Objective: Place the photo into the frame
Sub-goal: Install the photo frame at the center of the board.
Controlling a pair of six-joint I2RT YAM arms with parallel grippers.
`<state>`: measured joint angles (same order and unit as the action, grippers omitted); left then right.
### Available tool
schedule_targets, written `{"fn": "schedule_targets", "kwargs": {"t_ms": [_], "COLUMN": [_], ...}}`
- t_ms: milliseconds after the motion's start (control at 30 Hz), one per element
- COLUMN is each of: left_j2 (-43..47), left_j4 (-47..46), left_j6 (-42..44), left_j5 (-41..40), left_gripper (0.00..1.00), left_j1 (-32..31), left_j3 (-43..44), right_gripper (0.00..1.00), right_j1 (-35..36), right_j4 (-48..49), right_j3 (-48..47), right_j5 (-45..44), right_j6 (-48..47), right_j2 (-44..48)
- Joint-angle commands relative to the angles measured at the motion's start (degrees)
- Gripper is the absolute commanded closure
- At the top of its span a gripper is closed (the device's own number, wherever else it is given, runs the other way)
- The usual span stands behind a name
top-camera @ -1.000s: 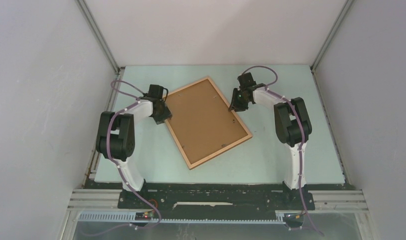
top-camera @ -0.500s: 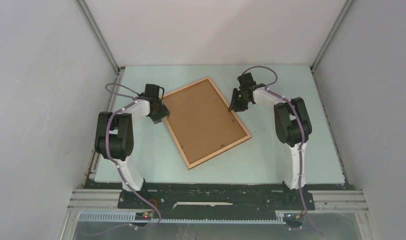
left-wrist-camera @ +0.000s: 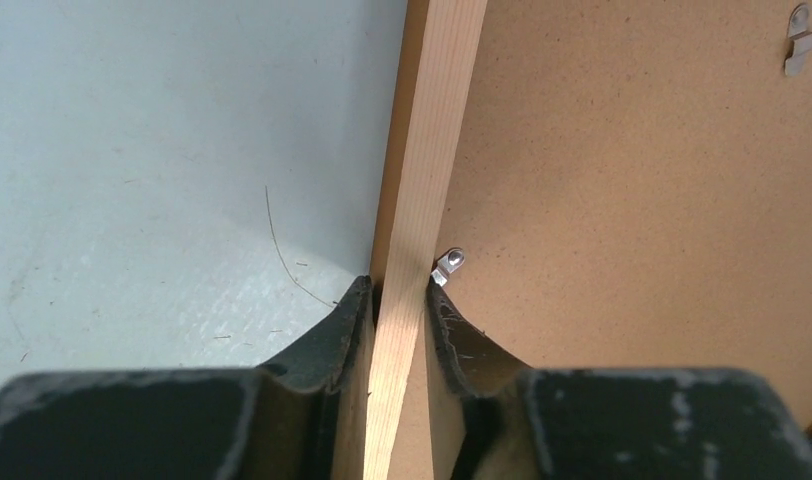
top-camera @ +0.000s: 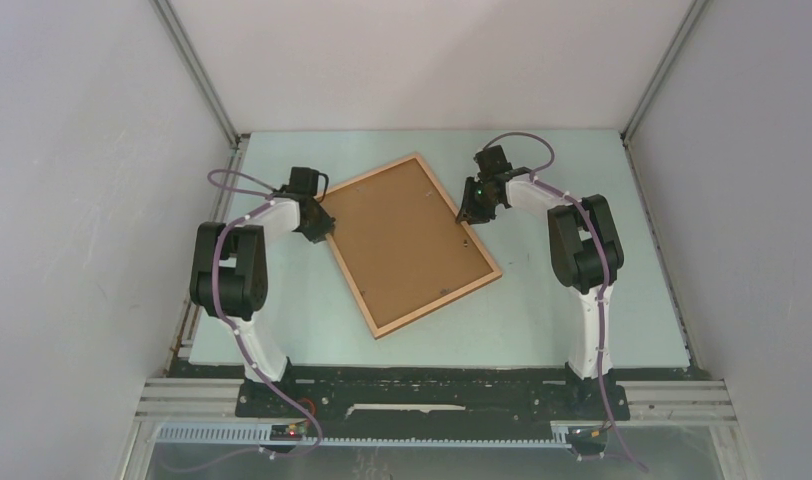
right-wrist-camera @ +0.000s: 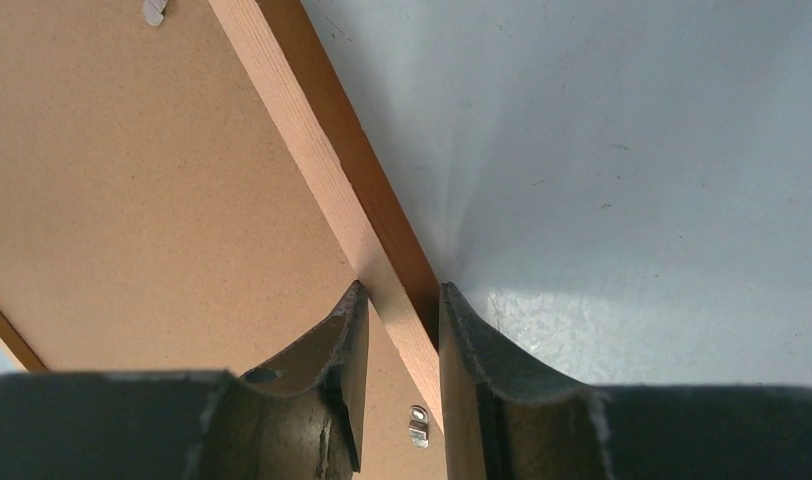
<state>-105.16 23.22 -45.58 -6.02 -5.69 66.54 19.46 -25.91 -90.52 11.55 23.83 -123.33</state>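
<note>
1. Pale grey walls close the scene in: the left wall point(top-camera: 82, 200), the back wall point(top-camera: 422, 60) and the right wall point(top-camera: 742, 200). A metal post point(top-camera: 197, 75) runs up each far corner.
2. The tabletop point(top-camera: 582, 300) is matte pale blue-green. The left wrist view shows faint scuffs and a thin hair-like line on it. A black mounting rail point(top-camera: 432, 395) runs along its near edge.
3. The frame point(top-camera: 438, 301) lies flat near the middle of the tabletop, back side up and turned diagonally. A brown backing board point(top-camera: 407, 245) fills it.
4. The left arm point(top-camera: 227, 275) reaches the frame's left rail, and the left jaws are narrowed onto that rail. One finger point(left-wrist-camera: 347, 330) is on the tabletop side. The other is over the backing board, just beside a small metal tab point(left-wrist-camera: 448, 266).
5. The right arm point(top-camera: 582, 245) meets the frame's upper right rail, and the right jaws clasp it. One finger point(right-wrist-camera: 342, 340) is over the board and the other over the tabletop.
6. Compared with a second ago, the frame sits slightly further left and the left wrist has drawn a little leftward with it. The right arm is where it was.
</note>
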Motion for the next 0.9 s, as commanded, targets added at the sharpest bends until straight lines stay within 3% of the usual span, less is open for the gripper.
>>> {"fn": "schedule_targets", "kwargs": {"t_ms": [0,133,300,400,533,633,867], "left_j2": [0.44,0.88,1.03,1.89,2.34,2.23,9.87], "left_j4": [-0.69,-1.56,-2.13,-2.10,-1.36,0.34,-0.86], "left_j6": [-2.00,-3.03,-2.89,-2.01,-1.74,-2.55,-0.42], "left_j5": [-2.80,-2.44,-1.55,-2.48,-1.51,0.68,2.31], "left_gripper": [0.79,0.86,0.86,0.78,0.56,0.45,0.32], "left_j1": [0.97,1.36,1.35,1.32,1.99,3.07,3.18], "left_j3": [1.42,0.50,0.42,0.39,1.78,3.51,0.06], "right_gripper": [0.96,0.96,0.96,0.97,0.97,0.97,0.97], "right_j1": [-0.20,-0.21,-0.19,-0.24,-0.28,-0.29,-0.28], "right_j4": [0.09,0.15,0.16,0.12,0.16,0.17,0.17], "right_j3": [0.17,0.09,0.17,0.25,0.32,0.26,0.23], "right_j5": [1.08,1.35,1.78,1.88,1.92,1.98,2.12], "right_j6": [1.89,1.80,1.70,1.74,1.73,1.74,1.64], "right_j2": [0.31,0.23,0.30,0.38,0.41,0.39,0.25]}}
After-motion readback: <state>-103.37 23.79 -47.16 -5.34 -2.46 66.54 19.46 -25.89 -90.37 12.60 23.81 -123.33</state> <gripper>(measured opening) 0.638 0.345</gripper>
